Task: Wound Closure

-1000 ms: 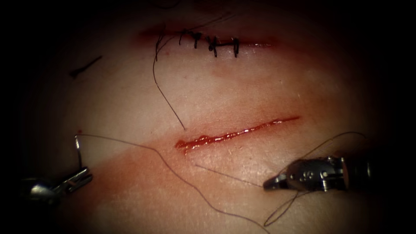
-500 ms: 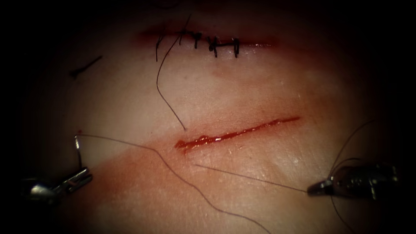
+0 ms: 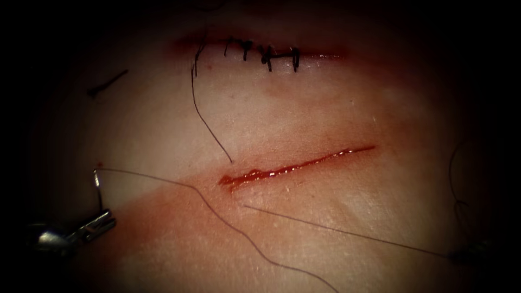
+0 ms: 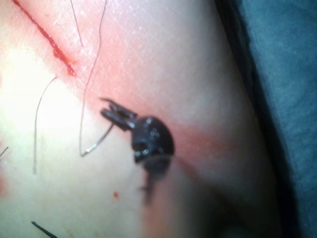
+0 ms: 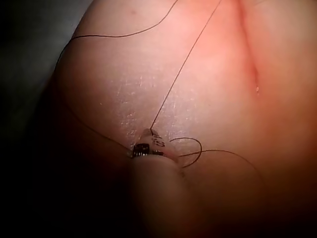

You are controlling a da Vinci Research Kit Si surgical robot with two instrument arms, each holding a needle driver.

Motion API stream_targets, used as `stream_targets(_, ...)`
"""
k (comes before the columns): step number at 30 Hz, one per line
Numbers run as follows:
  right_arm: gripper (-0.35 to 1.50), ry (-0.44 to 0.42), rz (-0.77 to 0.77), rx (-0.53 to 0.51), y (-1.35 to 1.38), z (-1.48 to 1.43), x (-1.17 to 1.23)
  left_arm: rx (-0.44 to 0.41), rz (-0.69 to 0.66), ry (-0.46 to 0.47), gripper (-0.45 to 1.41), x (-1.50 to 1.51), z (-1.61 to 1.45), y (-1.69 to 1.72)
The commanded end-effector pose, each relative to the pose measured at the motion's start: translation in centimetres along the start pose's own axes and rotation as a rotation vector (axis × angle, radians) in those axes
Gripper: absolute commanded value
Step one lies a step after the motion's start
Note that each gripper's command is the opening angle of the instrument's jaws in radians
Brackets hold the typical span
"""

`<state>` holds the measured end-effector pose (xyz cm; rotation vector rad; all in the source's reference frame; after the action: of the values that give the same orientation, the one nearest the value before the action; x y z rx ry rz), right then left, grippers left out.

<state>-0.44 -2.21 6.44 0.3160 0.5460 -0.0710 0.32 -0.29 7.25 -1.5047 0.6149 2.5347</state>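
The open cut (image 3: 296, 165) runs across the middle of the tissue (image 3: 304, 108), wet with red fluid. At the lower left, the left tool (image 3: 100, 221) is shut on the curved needle (image 3: 98, 190), which stands clear of the tissue, left of the cut. The needle's thread end points away from the jaws. In the left wrist view the left tool (image 4: 115, 115) holds the needle (image 4: 98, 143) the same way. The thread (image 3: 347, 232) leaves the tissue just below the cut's left end and runs taut to the right tool (image 3: 468, 254), which is shut on it (image 5: 147, 135).
An older cut (image 3: 260, 51) at the top is closed with dark stitches. A loose thread tail (image 3: 203, 116) runs from above the open cut's left end towards it. Slack thread (image 3: 228, 222) trails from the needle to the bottom edge. A cut thread end (image 3: 107, 83) lies upper left.
The right tool has moved right and slightly down to the picture's edge, drawing the thread through the tissue and pulling it taut. The tail above the cut shifted. The left tool stayed still.
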Motion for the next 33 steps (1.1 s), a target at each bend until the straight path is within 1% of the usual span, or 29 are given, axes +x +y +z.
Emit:
stream_targets(1, -0.35, 0.001, 0.016, 0.015, -0.06, 0.04, -0.06, -0.001, -0.002, 0.001, -0.45, -0.03, 0.06, 0.07)
stream_targets(2, -0.35, 0.004, 0.029, 0.019, -0.05, 0.02, -0.06, -0.001, -0.002, 0.001, -0.45, -0.03, 0.07, 0.08)
stream_targets(3, -0.23, 0.017, 0.038, 0.009, -0.03, 0.00, -0.04, -0.001, -0.002, 0.001, -0.45, -0.03, 0.07, 0.08)
stream_targets(4, 0.36, 0.040, 0.047, -0.006, 0.00, -0.01, -0.01, -0.001, -0.002, 0.001, -0.45, -0.03, 0.07, 0.08)
stream_targets(5, 0.80, 0.062, 0.056, -0.023, 0.03, -0.01, 0.02, 0.000, -0.002, 0.000, -0.45, -0.02, 0.07, 0.08)
stream_targets(6, 1.15, 0.083, 0.071, -0.062, 0.06, -0.02, 0.09, 0.000, -0.002, 0.000, -0.45, -0.02, 0.07, 0.08)
stream_targets(7, 1.28, 0.099, 0.095, -0.082, 0.10, -0.02, 0.15, 0.000, -0.002, 0.000, -0.45, -0.02, 0.07, 0.08)
stream_targets(9, 1.38, 0.131, 0.141, -0.107, 0.16, -0.02, 0.28, 0.000, -0.002, 0.000, -0.45, -0.02, 0.07, 0.08)
stream_targets(10, 1.38, 0.160, 0.163, -0.110, 0.22, -0.03, 0.39, 0.000, -0.002, 0.000, -0.45, -0.02, 0.07, 0.08)
stream_targets(13, 1.37, 0.241, 0.203, -0.103, 0.35, -0.08, 0.59, -0.001, -0.002, 0.000, -0.45, -0.03, 0.06, 0.08)
stream_targets(14, 1.35, 0.294, 0.233, -0.108, 0.44, -0.13, 0.72, -0.001, -0.002, 0.001, -0.45, -0.03, 0.06, 0.08)
stream_targets(17, 1.37, 0.337, 0.286, -0.115, 0.56, -0.21, 0.91, -0.001, -0.002, 0.001, -0.45, -0.03, 0.06, 0.08)
stream_targets(18, 1.33, 0.351, 0.296, -0.111, 0.60, -0.23, 0.97, -0.001, -0.002, 0.001, -0.45, -0.03, 0.06, 0.08)
stream_targets(19, 1.30, 0.382, 0.333, -0.117, 0.70, -0.23, 1.17, -0.001, -0.002, 0.000, -0.45, -0.03, 0.06, 0.08)
stream_targets(20, 1.30, 0.382, 0.333, -0.117, 0.70, -0.23, 1.17, -0.001, -0.002, 0.000, -0.45, -0.03, 0.06, 0.08)
stream_targets(24, 1.30, 0.402, 0.379, -0.100, 0.73, 0.01, 1.48, 0.000, -0.002, 0.000, -0.45, -0.02, 0.07, 0.08)
stream_targets(27, 1.30, 0.395, 0.383, -0.083, 0.77, 0.09, 1.63, 0.000, -0.002, 0.000, -0.45, -0.02, 0.06, 0.08)
stream_targets(31, 1.27, 0.393, 0.454, -0.077, 0.88, 0.21, 1.84, -0.001, -0.002, 0.001, -0.45, -0.03, 0.07, 0.08)
stream_targets(32, 1.25, 0.405, 0.487, -0.067, 0.90, 0.32, 1.97, 0.000, -0.002, 0.000, -0.45, -0.02, 0.08, 0.08)
stream_targets(33, 1.23, 0.392, 0.500, -0.059, 0.91, 0.42, 2.06, 0.000, -0.002, 0.000, -0.45, -0.02, 0.08, 0.08)
